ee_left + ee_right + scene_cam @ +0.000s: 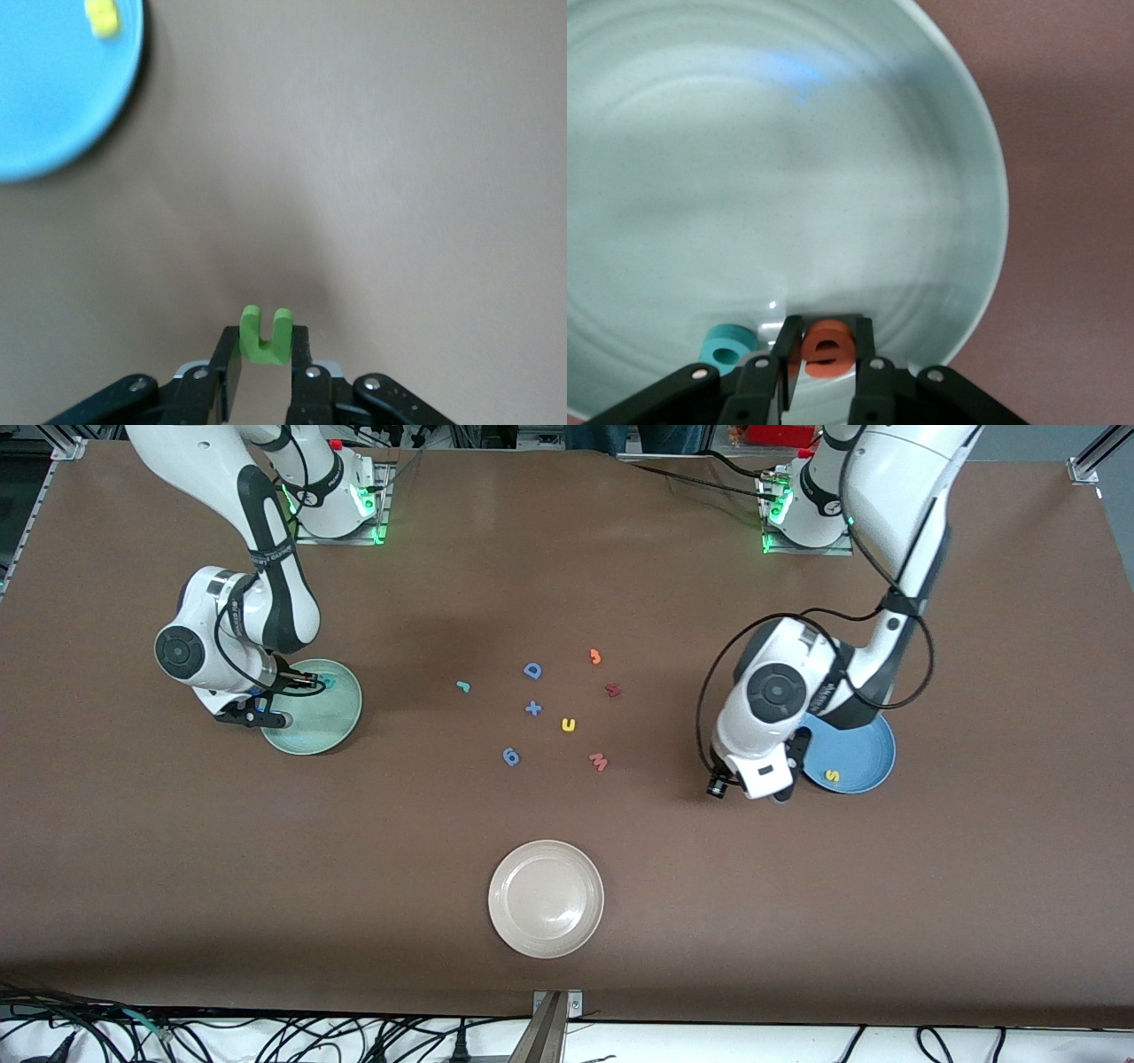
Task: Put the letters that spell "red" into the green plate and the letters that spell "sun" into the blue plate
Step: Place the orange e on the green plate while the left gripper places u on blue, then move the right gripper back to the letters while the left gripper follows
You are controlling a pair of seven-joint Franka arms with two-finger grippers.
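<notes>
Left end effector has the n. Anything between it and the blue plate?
Nothing visible. The left end effector holds the green n over bare table beside the blue plate; the stretch between them is bare. In the plate only the yellow s lies, with room around it.

The "d" [727,347] lies in the green plate [341,722], the "s" [832,775] in the blue plate [864,757].
</notes>
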